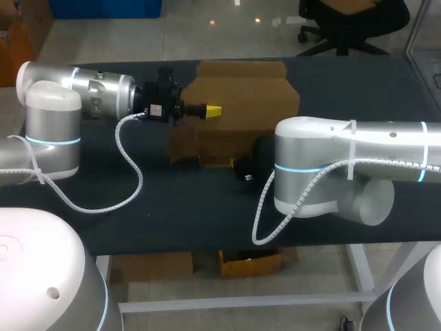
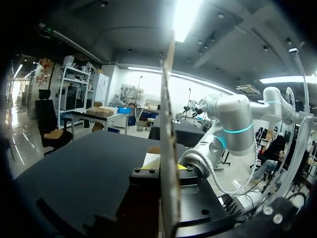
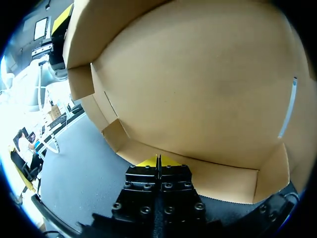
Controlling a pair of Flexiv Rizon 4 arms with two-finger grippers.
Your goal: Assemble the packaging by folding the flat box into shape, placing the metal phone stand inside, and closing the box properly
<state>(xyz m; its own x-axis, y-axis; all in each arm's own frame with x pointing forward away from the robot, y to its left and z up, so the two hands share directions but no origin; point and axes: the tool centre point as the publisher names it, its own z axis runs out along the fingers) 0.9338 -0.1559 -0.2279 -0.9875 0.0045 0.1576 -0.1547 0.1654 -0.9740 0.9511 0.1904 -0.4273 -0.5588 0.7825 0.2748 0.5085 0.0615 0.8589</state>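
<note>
At mid-counter [image 1: 158,214], the box [image 1: 241,96] stood, by appearance, only half folded. Your left gripper [image 1: 214,110] clamped its raised panel [image 2: 168,124], and your right gripper [image 3: 158,161] sat tips-together at the near flap [image 3: 208,176]. No phone stand showed; insertion and closing remained.

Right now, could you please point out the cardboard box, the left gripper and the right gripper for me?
cardboard box [image 1: 251,93], head view, on its broad upper panel.
left gripper [image 1: 213,110], head view, at its yellow fingertips.
right gripper [image 3: 157,161], right wrist view, between its yellow tips.
</note>
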